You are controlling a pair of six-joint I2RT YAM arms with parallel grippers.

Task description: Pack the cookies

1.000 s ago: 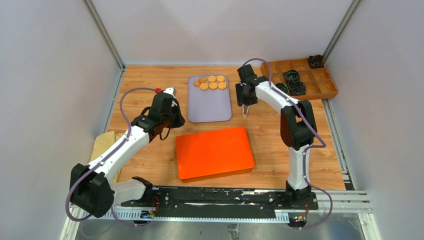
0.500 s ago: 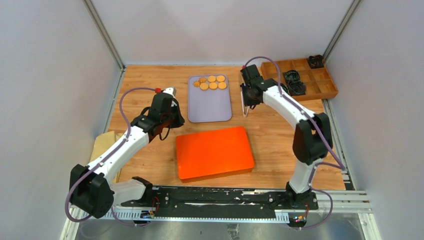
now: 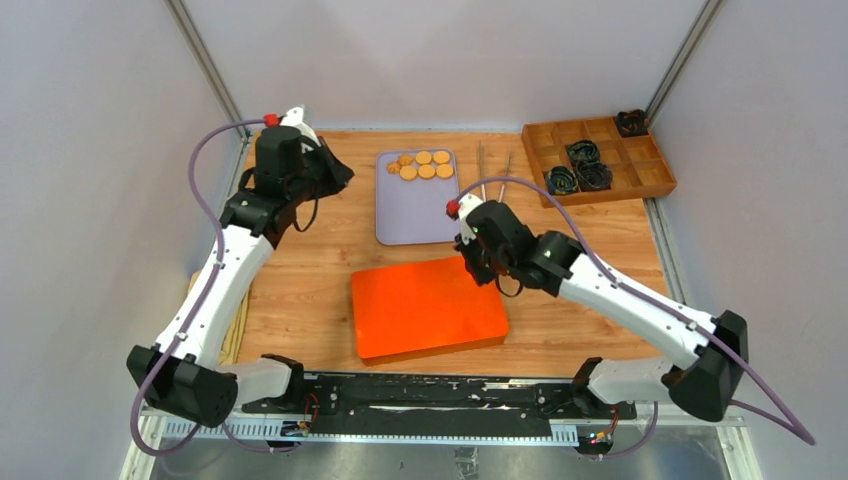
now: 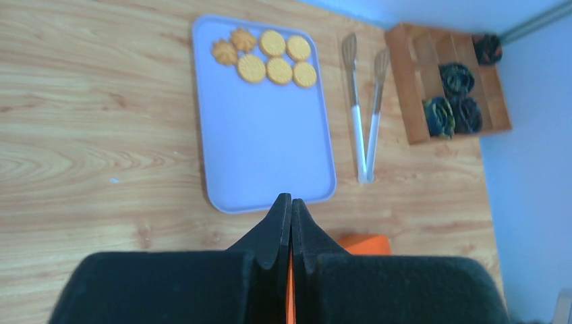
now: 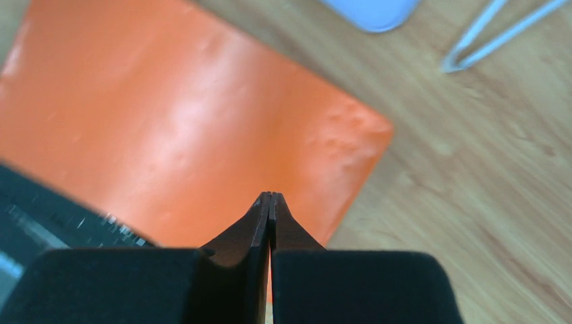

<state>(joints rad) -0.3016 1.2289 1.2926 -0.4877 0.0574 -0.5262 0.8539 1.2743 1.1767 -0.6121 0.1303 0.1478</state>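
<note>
Tongs [image 3: 493, 172] now lie released near the table's far edge, the right gripper [image 5: 270, 202], clenched empty, has swung to the shut orange box's [image 3: 428, 305] far-right corner, suggesting lid removal next, while the left gripper [image 4: 291, 209] is likewise clenched empty and 7 cookies [image 4: 278, 69] remain unpacked on the tray [image 3: 418, 215].

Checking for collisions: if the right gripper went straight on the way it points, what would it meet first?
Most likely the orange box, near its corner by the tongs; the shut right gripper points down at it. Its height above is unclear.
</note>
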